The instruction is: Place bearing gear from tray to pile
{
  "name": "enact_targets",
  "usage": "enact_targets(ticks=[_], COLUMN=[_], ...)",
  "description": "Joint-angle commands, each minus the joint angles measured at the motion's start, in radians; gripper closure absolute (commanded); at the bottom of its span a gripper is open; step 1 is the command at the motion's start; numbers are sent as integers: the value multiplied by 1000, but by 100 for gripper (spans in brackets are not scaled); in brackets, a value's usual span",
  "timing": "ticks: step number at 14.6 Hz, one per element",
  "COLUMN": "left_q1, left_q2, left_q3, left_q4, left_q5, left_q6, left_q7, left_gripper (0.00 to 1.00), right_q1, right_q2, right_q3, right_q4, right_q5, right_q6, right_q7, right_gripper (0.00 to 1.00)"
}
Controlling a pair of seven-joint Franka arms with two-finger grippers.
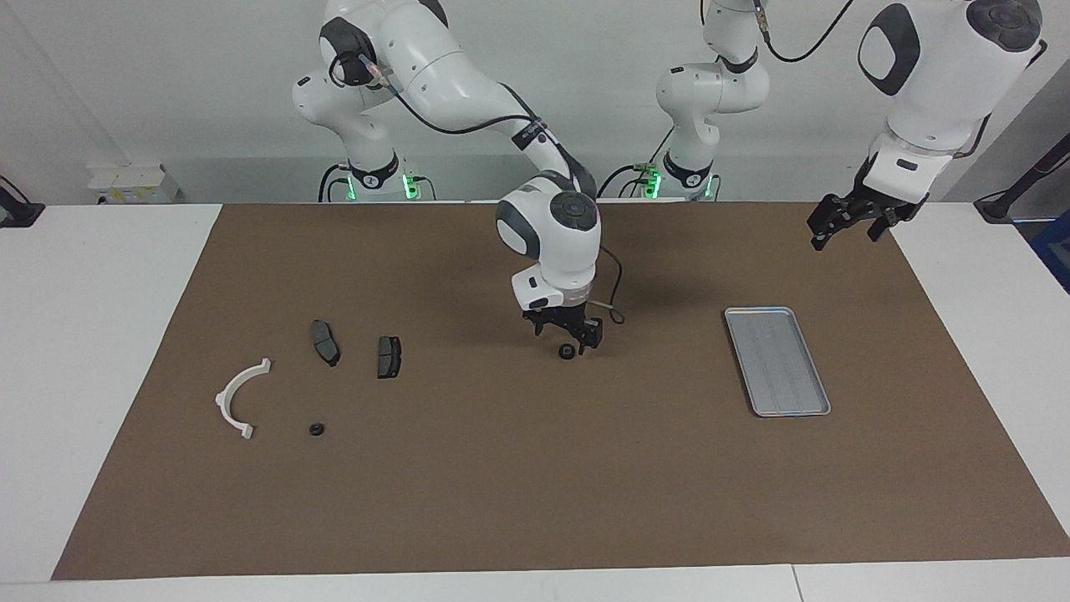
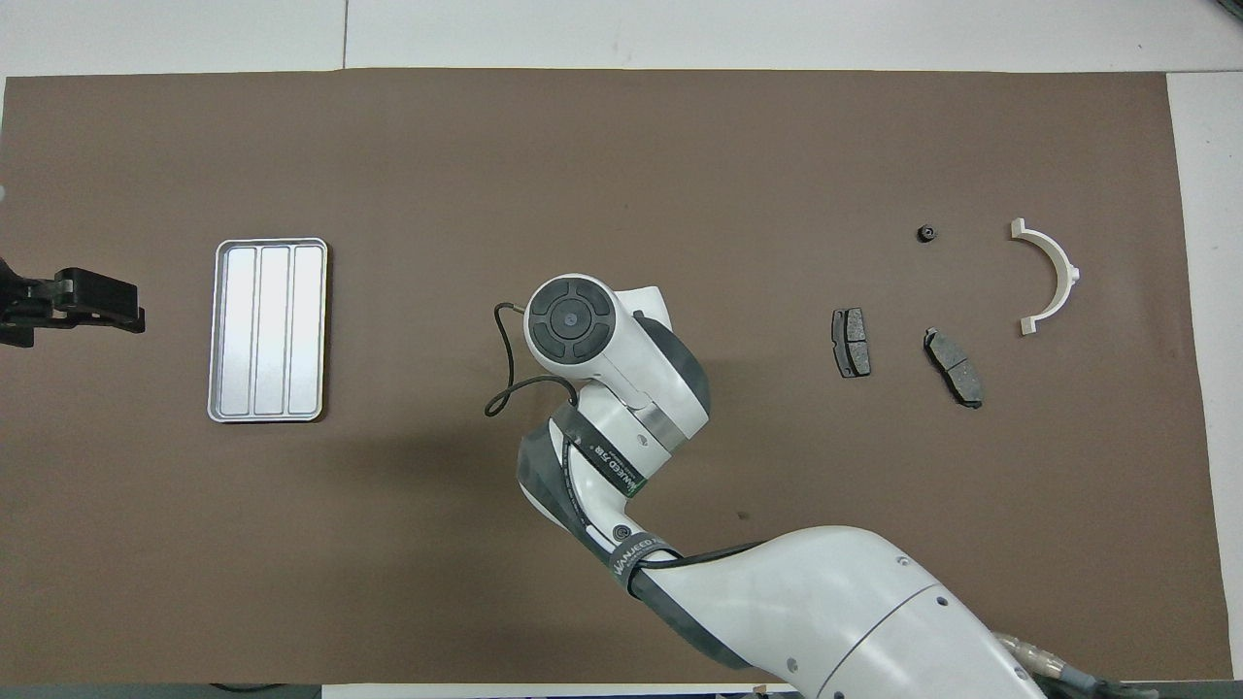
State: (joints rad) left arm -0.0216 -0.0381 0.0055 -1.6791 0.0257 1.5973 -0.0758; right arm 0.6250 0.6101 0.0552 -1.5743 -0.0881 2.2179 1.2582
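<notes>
Overhead, the right arm's wrist hides the right gripper [image 1: 567, 334] and the small black part [image 1: 567, 350] under it. Facing view can't settle contact; part possibly a bearing gear, too small to tell. Left gripper [image 2: 92, 303] cut by frame edge overhead.

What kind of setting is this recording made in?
Probably a robotics lab bench: two white arms mounted at a table with a brown mat, a metal tray and loose brake-pad pieces laid out.
</notes>
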Motion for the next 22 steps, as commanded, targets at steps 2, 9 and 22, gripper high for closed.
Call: enact_targets(ticks=[2,9,22], left_q1=[-24,-31,-17], left_q2=[32,10,-16], left_q3=[1,-10,-10], left_q4=[110,101,59], left_q5=[-23,-32,-32], left_q6=[-89,-89,-86], left_q7=[13,21,13], left_gripper=[0,0,0], right_q1=[8,7,-375], right_q2=[-9,-16,-110], right_q3=[0,0,0], right_q4=[-35,-58,143], right_q5=[-18,-18,-6], right_q6=[29,36,-342], right_q7=[35,40,-808], right_gripper=[0,100,100])
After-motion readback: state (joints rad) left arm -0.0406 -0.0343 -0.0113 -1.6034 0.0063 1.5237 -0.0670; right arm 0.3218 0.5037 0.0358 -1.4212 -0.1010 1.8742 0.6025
